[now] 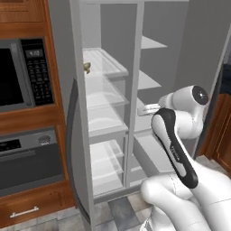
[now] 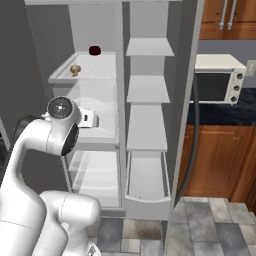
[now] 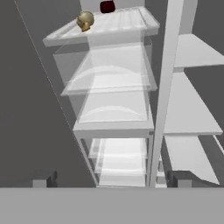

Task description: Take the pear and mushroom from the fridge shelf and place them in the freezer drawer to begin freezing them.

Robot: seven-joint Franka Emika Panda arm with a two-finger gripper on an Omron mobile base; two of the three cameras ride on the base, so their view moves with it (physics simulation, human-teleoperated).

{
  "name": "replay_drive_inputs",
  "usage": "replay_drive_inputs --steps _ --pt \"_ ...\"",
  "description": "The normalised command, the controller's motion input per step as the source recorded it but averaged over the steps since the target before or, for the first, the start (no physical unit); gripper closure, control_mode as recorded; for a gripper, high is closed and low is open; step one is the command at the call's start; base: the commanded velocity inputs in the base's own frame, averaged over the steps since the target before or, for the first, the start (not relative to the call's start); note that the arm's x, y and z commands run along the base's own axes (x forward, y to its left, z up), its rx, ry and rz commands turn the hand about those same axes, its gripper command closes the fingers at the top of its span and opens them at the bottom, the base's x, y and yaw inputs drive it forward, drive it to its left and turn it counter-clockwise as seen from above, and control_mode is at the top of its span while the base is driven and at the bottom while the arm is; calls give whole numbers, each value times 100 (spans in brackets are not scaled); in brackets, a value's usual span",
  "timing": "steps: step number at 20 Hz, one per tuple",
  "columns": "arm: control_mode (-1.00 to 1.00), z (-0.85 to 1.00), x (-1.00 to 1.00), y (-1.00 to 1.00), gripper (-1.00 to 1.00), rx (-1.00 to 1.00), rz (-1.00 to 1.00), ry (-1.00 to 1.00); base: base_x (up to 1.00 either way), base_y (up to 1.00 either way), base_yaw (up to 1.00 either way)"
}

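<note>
The tan mushroom (image 3: 85, 20) sits near the front left corner of the ridged fridge shelf (image 3: 120, 22), the top shelf of the left column; it shows too as the mushroom (image 2: 75, 70) and the mushroom (image 1: 86, 67). The pear is at the back of the same shelf. My gripper (image 3: 113, 180) is open and holds nothing, its fingertips (image 3: 43, 179) wide apart. It hangs in front of the fridge, well below and short of the shelf (image 2: 100, 67). The light-grey freezer drawer (image 2: 145, 197) stands at the bottom of the right column.
The pear, dark red and round, lies at the back of the same shelf. Clear bin-like shelves (image 3: 109, 74) stack below it. A white upright divider (image 3: 164, 87) splits the two columns. The open fridge door (image 1: 74, 135) stands left, a microwave (image 2: 215, 85) right.
</note>
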Motion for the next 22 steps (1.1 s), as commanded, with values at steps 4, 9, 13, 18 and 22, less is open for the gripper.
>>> replay_drive_inputs --steps 4,9,13,18,22 --pt "100 0 0 0 -100 0 0 0 0 20 6" --pt "100 0 0 0 -100 0 0 0 8 14 8" --pt "100 0 0 0 -100 0 0 0 11 12 17" --pt "100 0 0 0 -100 0 0 0 19 18 13" --pt "100 0 0 0 -100 0 0 0 33 37 8"
